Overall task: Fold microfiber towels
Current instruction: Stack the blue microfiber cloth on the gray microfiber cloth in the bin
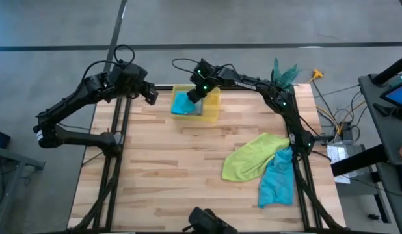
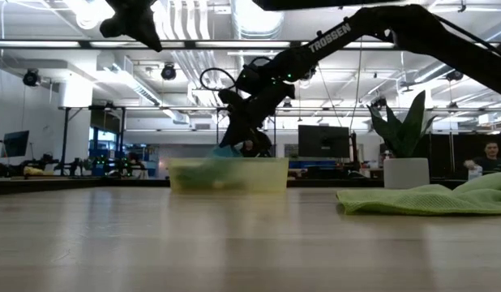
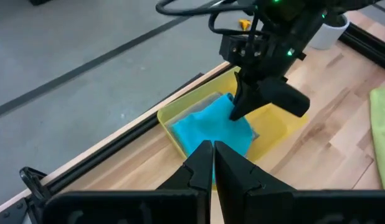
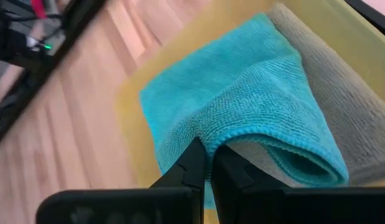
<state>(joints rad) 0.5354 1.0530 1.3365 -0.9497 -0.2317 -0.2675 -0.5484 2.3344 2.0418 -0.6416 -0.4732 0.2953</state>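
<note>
Reaching into the yellow bin (image 1: 214,107) at the upper centre of the high view, the right pincer (image 1: 196,93) is seen low over a folded teal towel (image 4: 242,93). In the right wrist view its fingers are pressed almost together on the folded edge of that towel, so the cloth is judged to be pinched, probably so that it can be laid flat on the grey towel (image 4: 342,118) that lies under it in the bin. The bin appears to serve as the place for finished towels.

Two towels are not yet folded: a lime green towel (image 1: 250,156) is spread crumpled at the right of the worktop (image 1: 155,169), and a second teal towel (image 1: 278,179) lies touching it, partly overlapped, toward the lower right.

The right arm is stretched from the right edge across the upper part of the frame, its wrist bent down into the bin. The left pincer (image 1: 151,96) is held raised just left of the bin at upper left, fingers closed on nothing.
</note>
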